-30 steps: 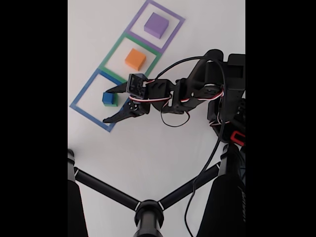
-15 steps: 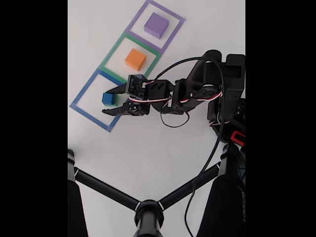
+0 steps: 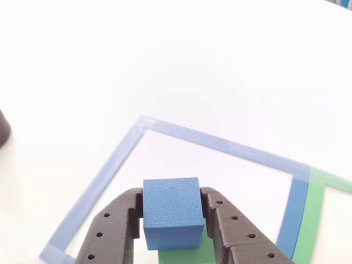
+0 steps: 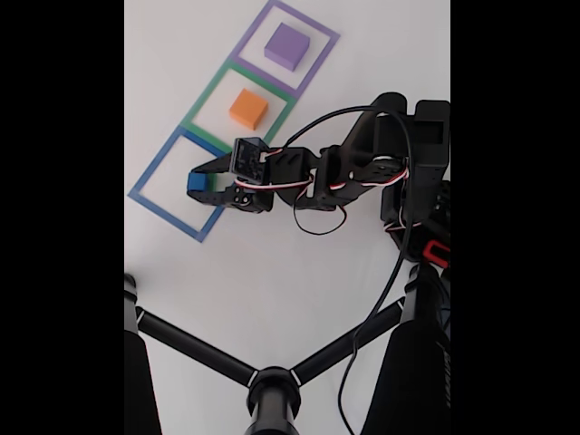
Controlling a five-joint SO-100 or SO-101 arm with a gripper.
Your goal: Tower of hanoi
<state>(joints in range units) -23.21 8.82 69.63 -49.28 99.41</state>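
In the other view the small blue cube [image 3: 170, 212] sits on the green block [image 3: 184, 254], and a sliver of green shows beneath it. My gripper [image 3: 171, 199] is shut on the cube, with a black finger [image 3: 115, 225] pressed against each side. From the fixed view, the gripper [image 4: 201, 185] holds the blue cube [image 4: 195, 181] inside the blue square outline [image 4: 149, 174]. The orange block [image 4: 247, 108] lies in the green outline and the purple block [image 4: 287, 45] in the purple outline, both apart from the gripper.
The three flat outlines run in a diagonal row on the white table [image 4: 272, 272]. Black tripod legs [image 4: 195, 349] and a hub [image 4: 272, 391] cross the bottom of the fixed view. The arm's base and cables [image 4: 399, 181] stand at right. A dark object [image 3: 3, 129] sits at the left edge.
The jaws, wide open a second ago beside the blue cube, have moved in around it and closed on its sides.
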